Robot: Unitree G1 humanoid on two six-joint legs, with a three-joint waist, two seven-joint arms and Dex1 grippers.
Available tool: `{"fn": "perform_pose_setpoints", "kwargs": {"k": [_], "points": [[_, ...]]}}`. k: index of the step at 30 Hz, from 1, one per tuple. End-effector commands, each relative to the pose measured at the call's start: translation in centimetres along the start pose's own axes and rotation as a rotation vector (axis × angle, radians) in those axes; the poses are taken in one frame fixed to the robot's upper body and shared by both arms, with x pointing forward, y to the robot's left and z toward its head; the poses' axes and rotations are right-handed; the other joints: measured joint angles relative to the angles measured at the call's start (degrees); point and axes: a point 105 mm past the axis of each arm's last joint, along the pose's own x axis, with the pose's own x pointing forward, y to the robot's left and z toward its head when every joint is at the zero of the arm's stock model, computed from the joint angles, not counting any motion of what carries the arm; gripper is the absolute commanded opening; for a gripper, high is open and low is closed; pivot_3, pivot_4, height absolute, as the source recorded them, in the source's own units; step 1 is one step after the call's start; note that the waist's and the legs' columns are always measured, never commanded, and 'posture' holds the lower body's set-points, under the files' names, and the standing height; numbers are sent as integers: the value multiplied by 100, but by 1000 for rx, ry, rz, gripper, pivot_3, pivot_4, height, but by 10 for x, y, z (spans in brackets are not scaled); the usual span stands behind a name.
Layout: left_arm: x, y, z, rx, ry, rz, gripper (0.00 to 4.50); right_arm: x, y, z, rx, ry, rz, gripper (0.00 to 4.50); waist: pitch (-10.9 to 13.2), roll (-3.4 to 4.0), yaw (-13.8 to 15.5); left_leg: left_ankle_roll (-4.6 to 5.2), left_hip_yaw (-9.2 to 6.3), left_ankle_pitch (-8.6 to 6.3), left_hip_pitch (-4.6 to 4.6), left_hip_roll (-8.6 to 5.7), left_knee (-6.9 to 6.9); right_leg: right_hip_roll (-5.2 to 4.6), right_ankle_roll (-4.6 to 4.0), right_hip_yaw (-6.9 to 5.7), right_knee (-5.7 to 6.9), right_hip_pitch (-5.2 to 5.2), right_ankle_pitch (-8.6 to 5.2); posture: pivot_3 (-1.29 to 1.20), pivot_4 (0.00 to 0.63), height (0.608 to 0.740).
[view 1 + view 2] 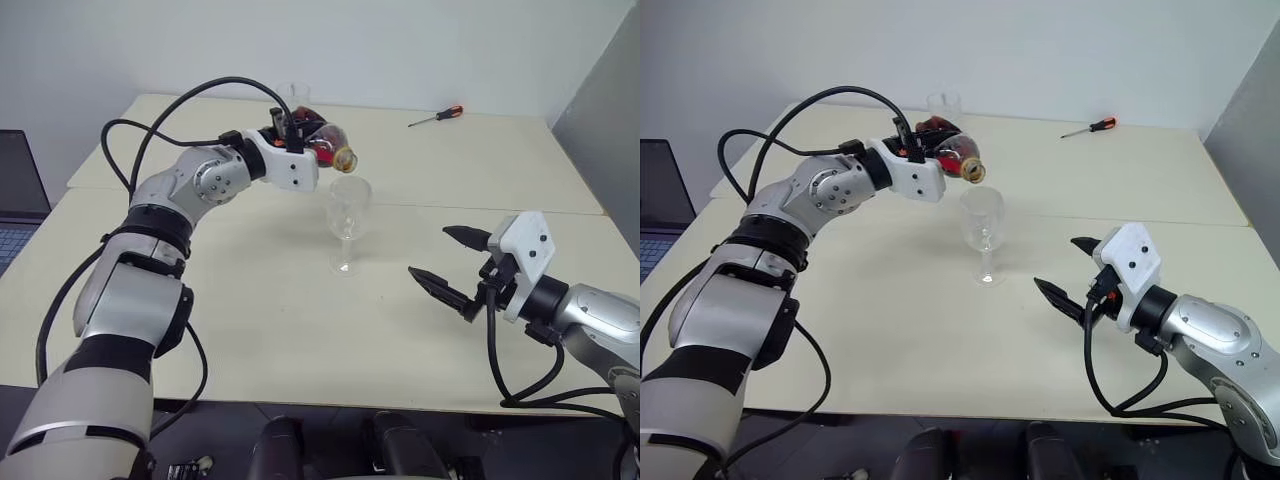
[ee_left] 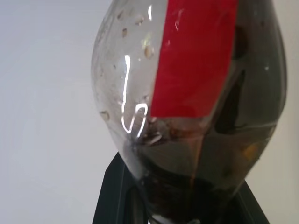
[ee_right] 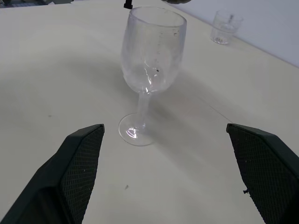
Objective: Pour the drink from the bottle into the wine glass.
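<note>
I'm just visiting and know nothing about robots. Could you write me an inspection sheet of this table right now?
Surface: pale table, bare in front.
Job's things: bottle tipped over upright wine glass; drink inside bottle; glass looks empty.
Clutter: tumbler, screwdriver at far side.
Grippers: left gripper shut on bottle; right gripper open, apart from glass.
Cables: black cables loop off both arms.
Surroundings: white wall, laptop at left.

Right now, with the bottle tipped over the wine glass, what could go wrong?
The bottle, held in the shut left gripper, has its mouth above the far rim of the glass, so the drink may run past it onto the table. The glass stands free; the open right gripper is apart from it, so a bump could tip it.
</note>
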Motion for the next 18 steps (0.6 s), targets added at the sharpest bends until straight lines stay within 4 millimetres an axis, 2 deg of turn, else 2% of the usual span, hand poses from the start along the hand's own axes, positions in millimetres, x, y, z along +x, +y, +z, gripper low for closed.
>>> {"fn": "perform_pose_setpoints", "kwargs": {"k": [1, 18], "points": [[2, 27, 7, 49, -35, 74, 738, -3, -3, 11, -44, -32, -13, 4500, 0, 0, 1, 0, 0, 0, 0, 0, 0, 0, -1, 0, 0, 0, 1, 0, 150, 740], [2, 29, 7, 101, -32, 69, 737, -2, -5, 12, -53, -32, -15, 4500, 0, 0, 1, 0, 1, 0, 0, 0, 0, 0, -3, 0, 1, 0, 2, 0, 150, 740]]}}
